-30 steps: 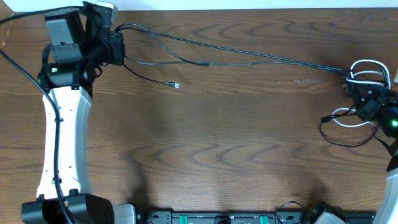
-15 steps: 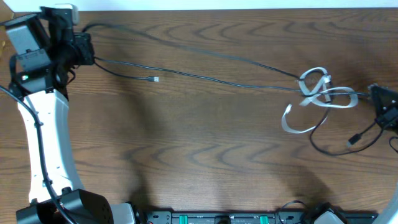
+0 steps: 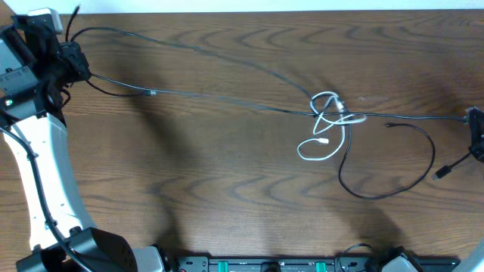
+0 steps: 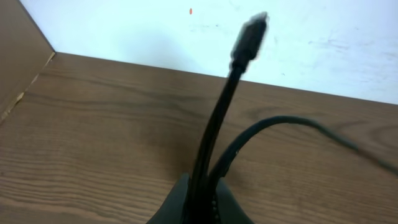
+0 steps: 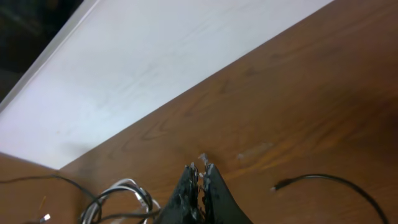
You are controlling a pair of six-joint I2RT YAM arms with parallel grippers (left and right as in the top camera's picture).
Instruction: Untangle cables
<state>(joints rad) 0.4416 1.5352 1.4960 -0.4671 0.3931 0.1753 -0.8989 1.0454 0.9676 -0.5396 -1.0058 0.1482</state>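
Pinching the black cable [image 3: 423,117] firmly in the left gripper [image 4: 199,190], upper left of the overhead view; clamping it too with the right gripper [image 5: 200,171], at the right edge. Strung taut, with the white cable [image 3: 314,155] knotted around it mid-frame. Risks cinching that knot [image 3: 327,115] tighter under more pull, or slipping from a grip.

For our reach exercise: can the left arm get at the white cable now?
Probably not: the way to the white cable is free, but the left gripper holds the black cable.
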